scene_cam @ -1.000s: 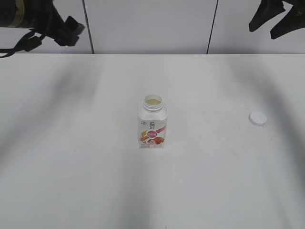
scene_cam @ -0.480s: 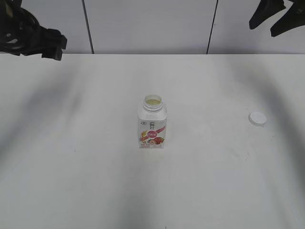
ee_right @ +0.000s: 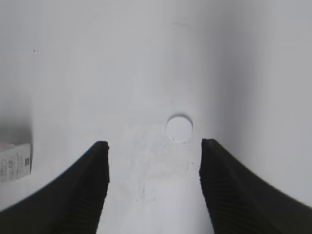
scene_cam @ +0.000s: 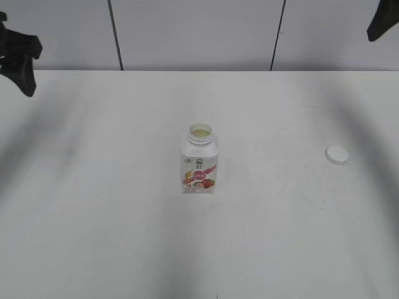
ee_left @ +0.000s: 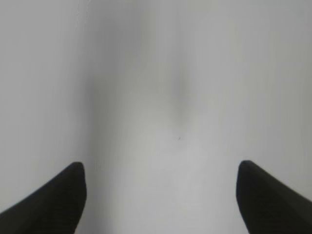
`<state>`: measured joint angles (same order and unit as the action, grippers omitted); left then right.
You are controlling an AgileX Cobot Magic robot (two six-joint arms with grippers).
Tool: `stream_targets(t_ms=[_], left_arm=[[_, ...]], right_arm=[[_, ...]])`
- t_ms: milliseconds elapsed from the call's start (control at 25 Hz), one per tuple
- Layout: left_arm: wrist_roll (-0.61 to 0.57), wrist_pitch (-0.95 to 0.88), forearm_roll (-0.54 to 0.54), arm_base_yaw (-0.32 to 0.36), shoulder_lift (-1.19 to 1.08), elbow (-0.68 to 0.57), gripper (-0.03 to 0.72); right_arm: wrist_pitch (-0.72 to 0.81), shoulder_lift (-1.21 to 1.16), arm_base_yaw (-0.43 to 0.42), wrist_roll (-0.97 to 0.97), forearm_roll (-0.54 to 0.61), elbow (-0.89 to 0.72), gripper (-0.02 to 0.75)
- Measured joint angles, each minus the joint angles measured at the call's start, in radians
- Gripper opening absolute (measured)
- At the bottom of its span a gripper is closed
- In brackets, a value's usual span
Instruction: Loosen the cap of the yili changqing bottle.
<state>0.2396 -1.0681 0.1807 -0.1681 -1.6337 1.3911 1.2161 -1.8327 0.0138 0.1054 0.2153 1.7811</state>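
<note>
The white table [scene_cam: 93,237] is bare across most of its surface, with open room on every side of the objects and its far edge meeting a pale panelled wall [scene_cam: 193,31]. One yili changqing bottle [scene_cam: 199,161] stands upright near the middle of the table, its neck uncovered. One cap [scene_cam: 336,155] lies flat on the table, well apart from the bottle toward the right side. Nothing stands between bottle and cap. The left gripper [ee_left: 161,195] hangs over bare table at the far left edge, jaws wide apart, holding nothing. The right gripper [ee_right: 153,185] sits high at the far right, jaws likewise apart and empty; its wrist view shows the cap on the table between the fingertips and a corner of the bottle at the left border.
</note>
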Motion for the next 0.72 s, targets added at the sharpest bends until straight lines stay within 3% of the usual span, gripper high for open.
stream_targets(t_ms=[160, 360, 720], left_arm=[[-0.029, -0.129, -0.007, 0.019, 0.024, 0.001, 0.571], [-0.042, -0.143, -0.049, 0.020, 0.100, -0.027, 0.565], [-0.042, -0.150, -0.061, 0.020, 0.473, -0.363, 0.565]], right_arm=[[0.000, 0.119, 0.000, -0.012, -0.010, -0.162, 0.470], [0.000, 0.284, 0.000, -0.016, -0.012, -0.412, 0.470], [0.003, 0.673, 0.000, -0.016, -0.094, -0.785, 0.466]])
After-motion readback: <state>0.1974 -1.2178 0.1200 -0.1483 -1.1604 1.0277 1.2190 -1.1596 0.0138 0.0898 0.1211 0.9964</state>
